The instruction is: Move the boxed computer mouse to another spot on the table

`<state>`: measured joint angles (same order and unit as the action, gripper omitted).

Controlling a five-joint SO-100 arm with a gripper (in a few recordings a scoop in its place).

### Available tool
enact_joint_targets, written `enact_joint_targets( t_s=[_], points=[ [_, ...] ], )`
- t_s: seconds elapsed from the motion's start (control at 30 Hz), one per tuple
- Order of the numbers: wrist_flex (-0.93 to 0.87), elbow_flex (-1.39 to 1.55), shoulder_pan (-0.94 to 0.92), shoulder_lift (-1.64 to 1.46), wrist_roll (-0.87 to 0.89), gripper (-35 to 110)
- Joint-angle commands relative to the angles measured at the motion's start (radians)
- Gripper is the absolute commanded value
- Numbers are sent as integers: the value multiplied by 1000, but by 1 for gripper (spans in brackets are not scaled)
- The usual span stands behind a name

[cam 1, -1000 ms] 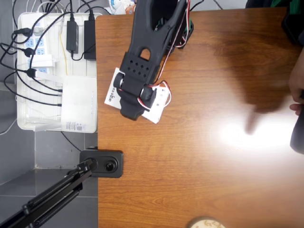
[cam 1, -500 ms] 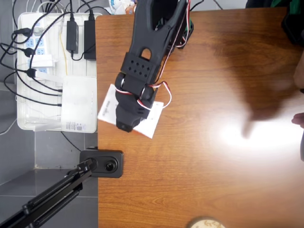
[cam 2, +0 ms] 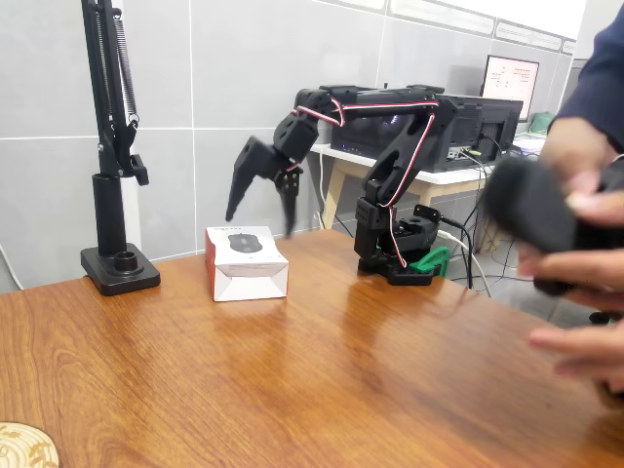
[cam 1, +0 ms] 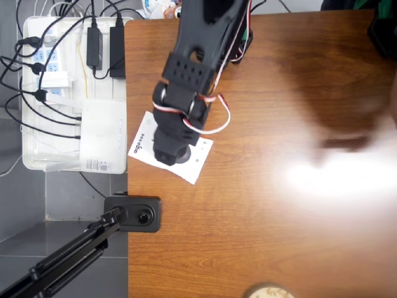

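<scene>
in the fixed view the boxed computer mouse [cam 2: 246, 262] sits flat on the worktop [cam 2: 322, 380] near its far left edge; white lid, pictured mouse, orange-red sides. the end effector [cam 2: 261, 208] hangs released just above it, slightly right, fingers pointing down, touching nothing.

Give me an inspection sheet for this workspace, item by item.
Surface: glossy wood-grain table, bright glare patch in the overhead view.
Job's thing: boxed computer mouse lies flat near the table's left edge in the overhead view, nothing gripping it.
Clutter: round light disc at the table edge.
Gripper: gripper open, raised above the box, not touching.
Cables: red and white wires along the arm; black cords over the power strip tray beside the table.
Surroundings: camera stand clamped at the edge; person's hands blurred at right.
</scene>
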<state>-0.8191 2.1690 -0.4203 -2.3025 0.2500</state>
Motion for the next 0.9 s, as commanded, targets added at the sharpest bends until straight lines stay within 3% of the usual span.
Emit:
enact_joint_targets(
  t_s=[0.0, 0.1, 0.17, 0.27, 0.4, 0.5, 0.67, 0.7, 0.87],
  points=[
    [357, 31, 18, -152, 156, 0],
    [839, -8, 48, -101, 233, 0],
    [896, -120, 86, -83, 252, 1],
    [1374, -138, 158, -15, 282, 1],
    [1594, -206, 207, -2, 322, 1],
    [1893, -169, 265, 20, 334, 1],
    [2505, -81, 400, 106, 155, 1],
    [2577, -52, 402, 97, 127, 1],
    [2588, 155, 270, -146, 3, 0]
  ],
)
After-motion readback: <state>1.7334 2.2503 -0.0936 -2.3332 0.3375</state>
